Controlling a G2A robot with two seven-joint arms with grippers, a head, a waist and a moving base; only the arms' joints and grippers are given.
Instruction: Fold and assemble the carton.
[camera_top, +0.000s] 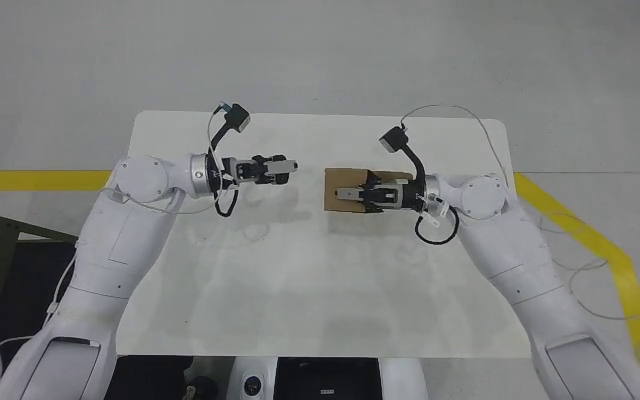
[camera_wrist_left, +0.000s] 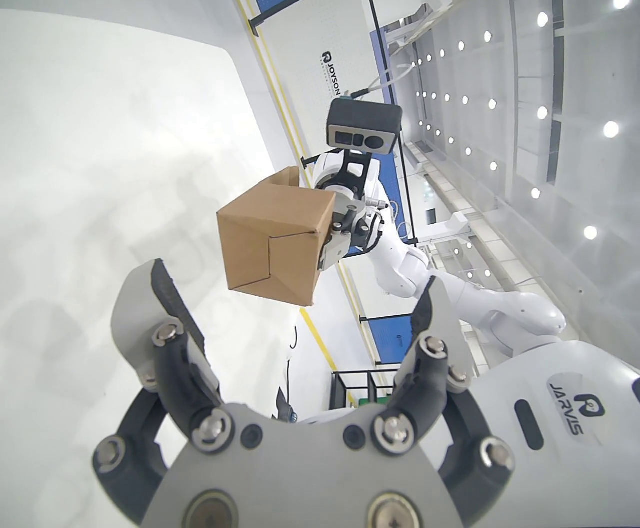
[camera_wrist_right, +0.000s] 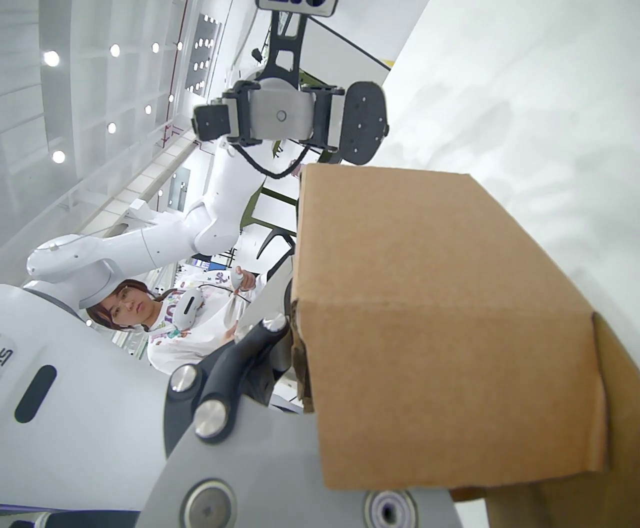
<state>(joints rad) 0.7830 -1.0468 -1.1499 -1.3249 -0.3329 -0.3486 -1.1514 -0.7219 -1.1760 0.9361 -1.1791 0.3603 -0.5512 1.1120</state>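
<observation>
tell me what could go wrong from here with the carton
1. The right pincer seems to hold the carton by one wall only; the thin cardboard might bend or slip out.
2. The folded flaps on the face toward the left pincer look merely tucked; a push there could pop them inward.
3. The left pincer is open and apart from the carton; an off-line approach might knock it onto the table.
</observation>
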